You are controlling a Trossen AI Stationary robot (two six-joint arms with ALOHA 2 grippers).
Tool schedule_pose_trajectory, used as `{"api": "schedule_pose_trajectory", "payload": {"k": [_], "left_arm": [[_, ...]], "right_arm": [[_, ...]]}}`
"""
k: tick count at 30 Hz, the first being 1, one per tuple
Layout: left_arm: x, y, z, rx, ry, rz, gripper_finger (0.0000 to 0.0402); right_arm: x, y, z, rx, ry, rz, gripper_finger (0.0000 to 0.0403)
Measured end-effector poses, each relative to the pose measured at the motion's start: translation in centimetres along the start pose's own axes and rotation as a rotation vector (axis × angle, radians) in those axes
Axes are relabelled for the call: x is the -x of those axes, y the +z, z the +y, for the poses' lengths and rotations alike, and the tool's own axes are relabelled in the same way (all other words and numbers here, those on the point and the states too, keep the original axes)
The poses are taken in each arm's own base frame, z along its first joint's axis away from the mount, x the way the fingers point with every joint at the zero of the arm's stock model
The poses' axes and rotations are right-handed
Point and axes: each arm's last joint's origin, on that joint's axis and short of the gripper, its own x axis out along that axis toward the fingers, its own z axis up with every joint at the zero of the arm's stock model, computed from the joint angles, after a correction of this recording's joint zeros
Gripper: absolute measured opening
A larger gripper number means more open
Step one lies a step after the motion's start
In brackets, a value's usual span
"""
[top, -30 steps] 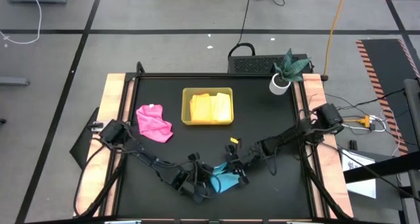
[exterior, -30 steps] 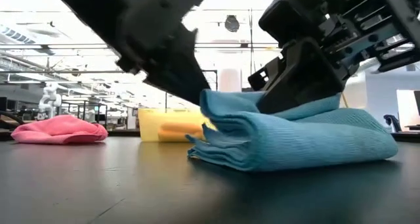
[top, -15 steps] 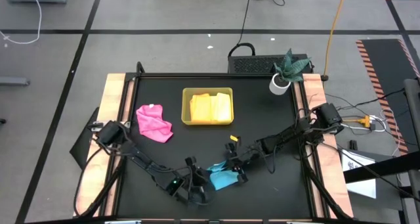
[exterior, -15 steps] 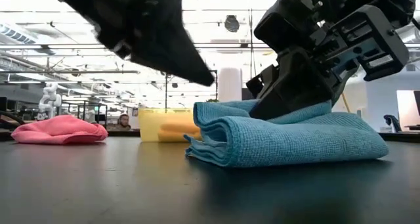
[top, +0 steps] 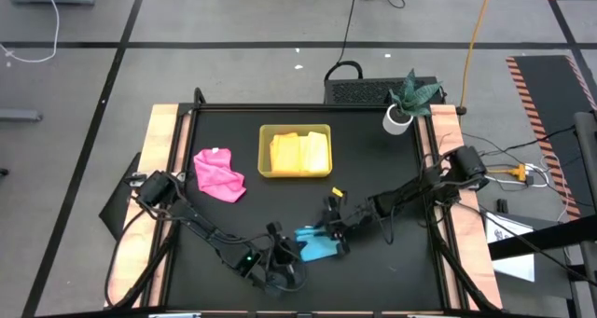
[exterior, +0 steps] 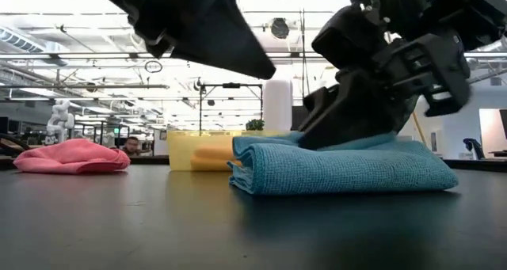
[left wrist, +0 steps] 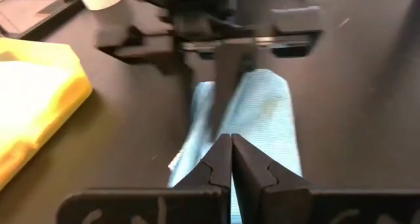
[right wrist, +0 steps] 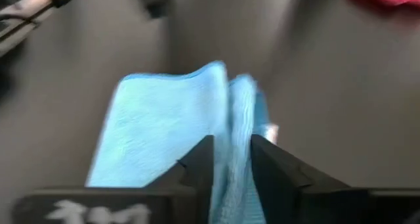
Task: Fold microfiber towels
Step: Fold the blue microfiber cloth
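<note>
A sky blue towel lies folded on the black table near its front edge, flat with its layers stacked. My left gripper is shut and hovers just above the towel's near left end, clear of it. My right gripper comes from the right and reaches down onto the towel's top, fingers apart. A pink towel lies crumpled at the left. A yellow towel lies folded in the yellow-green tray. My right gripper has one finger on either side of the blue towel's raised upper fold, slanting down from the table's right. Cloth fills the gap between the fingers; I cannot tell whether they touch it. The towel rests flat on the table.
A small plant in a white pot stands at the far right corner. The table has raised wooden side rails. Bare black table top lies between the tray and the blue towel.
My left gripper has come off the blue towel's left end and risen up and back toward the near left. The towel's bulging upper layers have sunk down, so the stack now lies lower and flatter. My right gripper has stayed on top of it.
</note>
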Motion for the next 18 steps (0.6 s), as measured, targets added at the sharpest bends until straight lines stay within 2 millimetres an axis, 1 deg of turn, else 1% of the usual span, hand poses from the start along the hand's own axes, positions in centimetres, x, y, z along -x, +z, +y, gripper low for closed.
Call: {"api": "schedule_pose_trajectory", "payload": {"k": [4, 6, 8, 11, 13, 15, 18], "left_arm": [[-0.1, 0.2, -0.1, 0.011, -0.029, 0.004, 0.0022], [-0.1, 0.1, -0.1, 0.011, -0.029, 0.005, 0.0022], [-0.1, 0.1, -0.1, 0.009, -0.029, 0.005, 0.0018], [-0.1, 0.2, -0.1, 0.01, -0.028, 0.006, 0.0006], [-0.4, 0.2, 0.0, 0.015, -0.024, 0.005, 0.0003], [-1.1, 0.0, 0.0, 0.027, -0.018, -0.001, 0.0006], [-2.9, -0.9, 0.1, 0.012, -0.018, 0.024, 0.0016]], "right_arm": [[0.8, 0.9, -0.5, 0.011, -0.105, -0.026, 0.0137], [1.4, 1.5, -0.6, 0.012, -0.137, -0.027, 0.0153], [2.1, 1.8, -0.4, 0.016, -0.125, -0.012, 0.0161], [3.0, 2.1, 0.4, 0.028, -0.051, 0.021, 0.0163], [3.3, 1.9, 1.0, 0.039, 0.019, 0.05, 0.0158], [3.3, 1.6, 1.5, 0.045, 0.074, 0.061, 0.0149], [3.4, 0.8, 1.7, 0.052, 0.051, 0.081, 0.0131]]}}
